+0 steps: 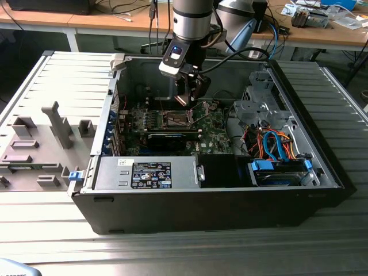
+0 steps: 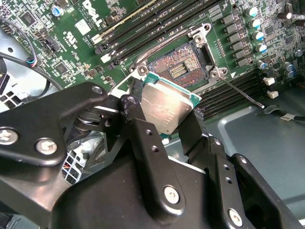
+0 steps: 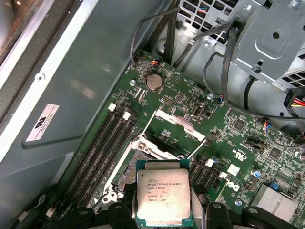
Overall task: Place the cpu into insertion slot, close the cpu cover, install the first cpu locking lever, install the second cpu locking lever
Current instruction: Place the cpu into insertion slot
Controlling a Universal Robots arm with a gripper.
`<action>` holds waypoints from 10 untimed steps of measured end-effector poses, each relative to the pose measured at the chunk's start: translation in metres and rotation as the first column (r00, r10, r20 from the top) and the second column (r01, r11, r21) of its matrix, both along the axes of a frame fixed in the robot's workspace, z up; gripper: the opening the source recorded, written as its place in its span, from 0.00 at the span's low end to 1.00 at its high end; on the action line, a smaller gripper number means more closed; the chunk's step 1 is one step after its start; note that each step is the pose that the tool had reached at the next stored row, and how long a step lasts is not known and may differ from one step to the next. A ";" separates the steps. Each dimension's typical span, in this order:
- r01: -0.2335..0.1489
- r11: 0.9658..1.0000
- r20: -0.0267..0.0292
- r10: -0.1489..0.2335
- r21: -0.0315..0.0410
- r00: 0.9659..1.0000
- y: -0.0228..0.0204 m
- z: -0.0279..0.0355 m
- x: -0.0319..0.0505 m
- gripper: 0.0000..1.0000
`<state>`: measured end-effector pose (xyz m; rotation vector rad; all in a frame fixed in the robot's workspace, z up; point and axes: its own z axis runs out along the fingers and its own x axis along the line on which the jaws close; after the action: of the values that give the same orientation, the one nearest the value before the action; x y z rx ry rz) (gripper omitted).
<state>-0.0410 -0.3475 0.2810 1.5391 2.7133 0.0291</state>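
Second wrist view: claw (image 2: 164,114) clenched on the cpu (image 2: 167,106), gripping opposite edges; fingers (image 2: 140,129) hide its near edge. Chip tilted, silver top toward camera, hovering just above the open insertion slot (image 2: 180,70), not seated.

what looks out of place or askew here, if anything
Nothing looks damaged or spilled. The cpu, clamped in the gripper, hangs over the open slot askew, its edges not lined up with the slot's.
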 end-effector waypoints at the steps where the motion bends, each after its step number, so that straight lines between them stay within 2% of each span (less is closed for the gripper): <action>1: 0.000 1.000 0.000 0.000 0.000 1.000 0.0000 -0.0001 0.0000 0.55; 10: 0.006 1.000 0.000 -0.006 0.000 1.000 0.0000 -0.0007 0.0000 0.55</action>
<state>-0.0410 -0.3475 0.2802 1.5476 2.7084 0.0289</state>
